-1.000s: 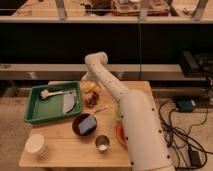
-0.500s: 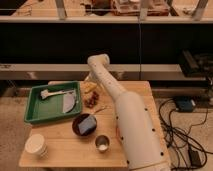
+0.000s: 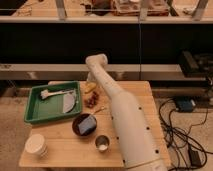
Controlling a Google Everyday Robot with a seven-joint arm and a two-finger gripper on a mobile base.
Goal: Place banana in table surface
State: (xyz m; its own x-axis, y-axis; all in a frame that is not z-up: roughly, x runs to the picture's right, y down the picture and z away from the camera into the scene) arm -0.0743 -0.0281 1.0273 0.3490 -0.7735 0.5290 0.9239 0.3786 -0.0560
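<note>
The banana [image 3: 89, 88], small and yellow, lies on the pale-wood table surface [image 3: 65, 150] just right of the green tray's far right corner. My white arm reaches from the lower right across the table to the far edge. Its end bends down, and the gripper [image 3: 92, 81] sits at the banana, mostly hidden behind the arm. I cannot tell whether it touches the banana.
The green tray [image 3: 35, 111] at the left holds a pale leaf-shaped item [image 3: 70, 103] and a white utensil [image 3: 51, 93]. Reddish bits [image 3: 91, 101] lie below the banana. A dark bowl [image 3: 84, 124], a metal cup [image 3: 102, 143] and a white cup [image 3: 36, 145] stand in front. Cables lie on the floor at the right.
The arm's lower part has swung slightly left over the table. The gripper end stays near the banana by the tray corner.
</note>
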